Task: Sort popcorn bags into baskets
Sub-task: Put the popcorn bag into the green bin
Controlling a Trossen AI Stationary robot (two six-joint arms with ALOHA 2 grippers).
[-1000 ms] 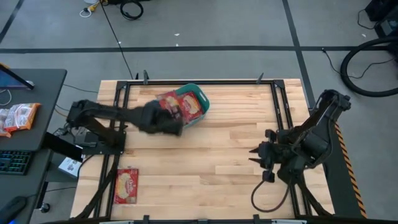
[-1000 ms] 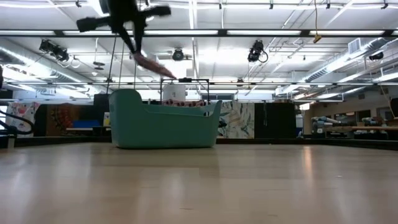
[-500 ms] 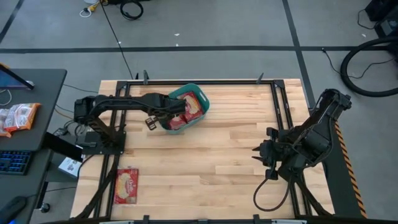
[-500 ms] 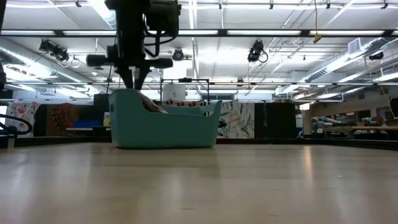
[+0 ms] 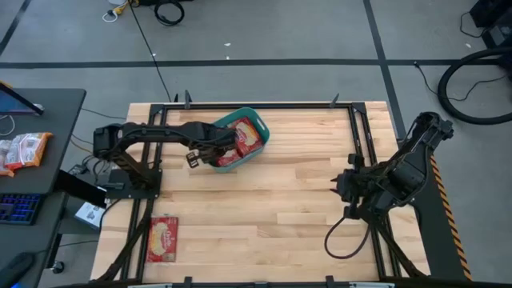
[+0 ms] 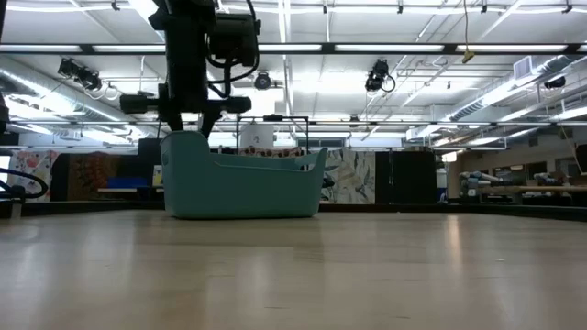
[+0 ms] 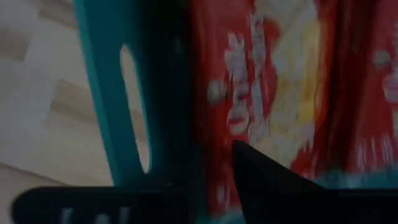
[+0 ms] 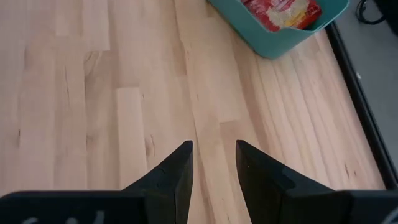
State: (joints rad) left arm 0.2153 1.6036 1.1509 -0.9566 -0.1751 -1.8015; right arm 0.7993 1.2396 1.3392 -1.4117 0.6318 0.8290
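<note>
The teal basket stands at the table's far middle-left and holds two red popcorn bags. It also shows in the low view and the right wrist view. My left gripper hangs open just above the basket's left end, over a red bag that lies inside next to the slotted wall. Another red bag lies flat on the table at the near left. My right gripper is open and empty over bare wood at the right.
A dark metal frame runs round the table top. A side desk at the left carries white-and-orange packets and a keyboard. Bare wood lies between the basket and my right gripper.
My left gripper, carrying a red bag above the basket's left side, has swung over the basket and gone down into its left end. The bag now lies in the basket, and the gripper is opening to let it go. My right gripper has shifted slightly toward the far edge.
</note>
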